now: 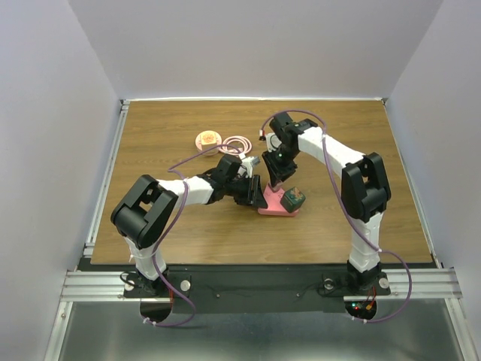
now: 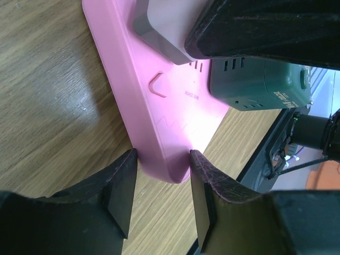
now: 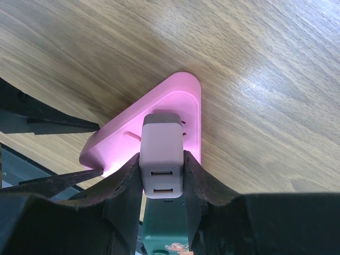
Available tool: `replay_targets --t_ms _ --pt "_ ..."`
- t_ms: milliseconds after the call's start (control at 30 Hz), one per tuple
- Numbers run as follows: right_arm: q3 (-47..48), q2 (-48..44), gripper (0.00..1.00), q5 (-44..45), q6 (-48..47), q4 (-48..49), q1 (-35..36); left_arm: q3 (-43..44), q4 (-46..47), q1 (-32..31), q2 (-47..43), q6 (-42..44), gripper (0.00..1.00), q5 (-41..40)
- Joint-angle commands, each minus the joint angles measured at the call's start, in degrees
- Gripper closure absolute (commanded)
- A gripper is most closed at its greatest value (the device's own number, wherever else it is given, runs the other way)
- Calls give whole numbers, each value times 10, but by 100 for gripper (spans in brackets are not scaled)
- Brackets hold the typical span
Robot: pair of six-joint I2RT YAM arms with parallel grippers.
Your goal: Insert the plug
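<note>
The white block-shaped charger plug (image 3: 162,143) is clamped between the fingers of the right pincer (image 3: 162,159), one finger pressed on each of its long sides, with its two USB ports turned back toward the wrist. Beyond the fingertips, the plug's far end is set against the top face of the pink triangular plastic power strip (image 3: 175,95); whether it is fully seated cannot be told. The power strip is laid flat on the brown wood-grain table (image 3: 239,53).

The left pincer (image 2: 162,156) is closed on a rounded corner of the power strip, which is gripped from both edges, so that the rest of the strip is stretched away ahead of the fingertips. Further along the strip from that pincer, the plug (image 2: 164,26) is seen under a black finger of the right pincer, and a dark green cube-shaped adapter (image 2: 249,85) is seated just beside it.

Well beyond both pincers, a round orange-and-white disc (image 1: 208,139) and a coiled pale pink cable (image 1: 237,144) are seen lying side by side.
</note>
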Motion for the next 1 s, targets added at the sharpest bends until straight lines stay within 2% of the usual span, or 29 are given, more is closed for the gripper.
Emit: replay_targets --t_ms 0,500,700,833,900,967 --pt "-54 49 99 16 18 20 24 8 -13 -8 21 25 85 -33" --pt "-38 91 100 2 17 34 25 8 -19 -8 18 24 87 -37" --pt "-92 52 99 7 30 54 27 10 -20 -8 18 24 87 -39" --pt "-87 38 99 13 46 55 28 16 -24 -8 23 27 88 -41" --pt "-72 35 96 17 54 54 28 17 -25 -9 23 29 88 -44" --pt "-45 26 85 17 63 54 27 20 -28 -9 22 29 88 -51"
